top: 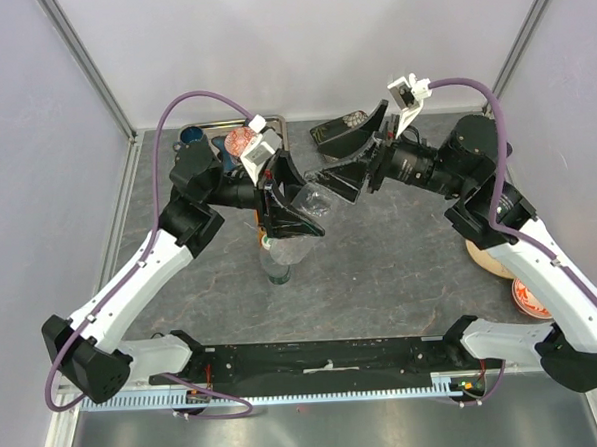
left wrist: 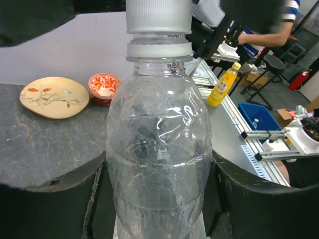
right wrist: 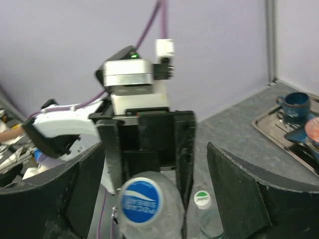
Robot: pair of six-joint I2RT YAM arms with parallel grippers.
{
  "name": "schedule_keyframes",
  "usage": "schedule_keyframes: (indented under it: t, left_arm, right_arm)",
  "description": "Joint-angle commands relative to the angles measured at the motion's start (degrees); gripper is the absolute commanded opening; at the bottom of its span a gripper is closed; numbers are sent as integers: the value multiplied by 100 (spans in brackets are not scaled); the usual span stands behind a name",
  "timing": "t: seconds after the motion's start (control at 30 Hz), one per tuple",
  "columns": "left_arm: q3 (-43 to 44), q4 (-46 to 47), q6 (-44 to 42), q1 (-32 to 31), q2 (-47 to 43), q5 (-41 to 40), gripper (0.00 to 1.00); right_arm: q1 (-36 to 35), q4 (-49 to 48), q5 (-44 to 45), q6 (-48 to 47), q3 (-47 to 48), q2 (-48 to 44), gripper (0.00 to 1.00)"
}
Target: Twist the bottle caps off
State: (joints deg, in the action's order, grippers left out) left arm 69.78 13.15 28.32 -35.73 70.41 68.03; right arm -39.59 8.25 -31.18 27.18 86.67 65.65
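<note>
My left gripper (top: 296, 212) is shut on a clear plastic bottle (top: 313, 201) and holds it above the table, tilted with its neck toward the right arm. In the left wrist view the bottle (left wrist: 158, 149) fills the gap between both fingers, with its ribbed white cap (left wrist: 158, 17) on top. My right gripper (top: 347, 157) is open; in its wrist view its fingers stand on either side of the blue-printed cap (right wrist: 141, 200) without touching it. A second clear bottle (top: 278, 263) with a green-marked cap (right wrist: 201, 198) stands upright on the table below.
A metal tray (top: 285, 124) at the back holds a blue cup (top: 192, 137) and a red patterned bowl (top: 242, 141). A beige plate (left wrist: 54, 97) and a red bowl (left wrist: 103, 87) lie at the right, near the right arm.
</note>
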Motion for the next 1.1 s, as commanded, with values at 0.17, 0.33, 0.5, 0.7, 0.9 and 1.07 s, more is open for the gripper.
schedule_keyframes:
  t: [0.17, 0.33, 0.5, 0.7, 0.9, 1.07]
  left_arm:
    - [229, -901, -1169, -13, -423, -1105, 48]
    - [185, -1436, -1978, -241, -634, -2389, 49]
    - [141, -1833, -2785, -846, -722, -4470, 49]
    - [194, -1956, -3648, -1920, -590, -7266, 49]
    - [238, -1877, -3938, -2316, -485, -8419, 48]
    - [220, -1745, -4176, -2553, -406, -9008, 48]
  right_arm:
    - [-4, 625, 1983, 261, 473, -131, 89]
    - [-5, 853, 2063, 621, 911, -105, 90]
    - [-4, 1274, 2615, 798, 1036, -52, 89]
    - [-13, 1766, 2889, 877, 1158, 176, 86]
    - [-13, 2074, 3092, 754, 1203, 291, 85]
    - [-5, 2233, 3355, 666, 1098, 352, 83]
